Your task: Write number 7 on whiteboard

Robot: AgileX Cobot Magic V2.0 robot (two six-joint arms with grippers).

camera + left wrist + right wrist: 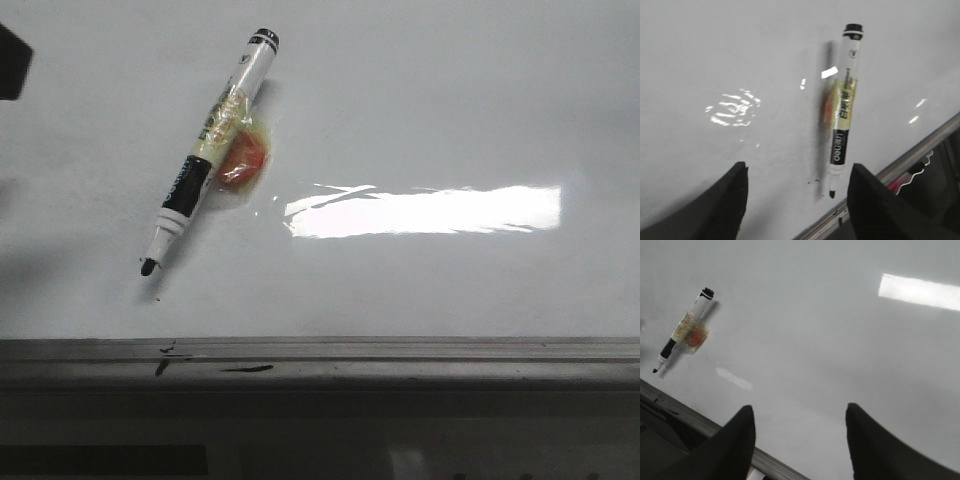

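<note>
The whiteboard is a glossy white sheet that fills nearly all of the front view, with a bright strip of reflected light right of centre and a grey metal edge rail along its near side. No drawn 7 can be made out on it in any view; the only marks are small black smudges on the rail near the left and a small dark speck beside the marker tip.

A marker lies flat on the board's left part, uncapped, its black tip pointing near-left toward the rail and its black rear end at the far side. The barrel is white with a black label band, and clear yellowish tape wraps its middle, holding a small red-orange piece against its right side.

The left wrist view shows the printed lettering on the marker and a faint speck beside its tip, while the red piece is mostly hidden behind the barrel. The left gripper hovers above the board with its fingers spread wide, holding nothing, the marker tip lying between them near the rail.

The right wrist view shows the marker small and well apart, with the red piece in plain sight. The right gripper also has its fingers apart and empty, over bare board.
</note>
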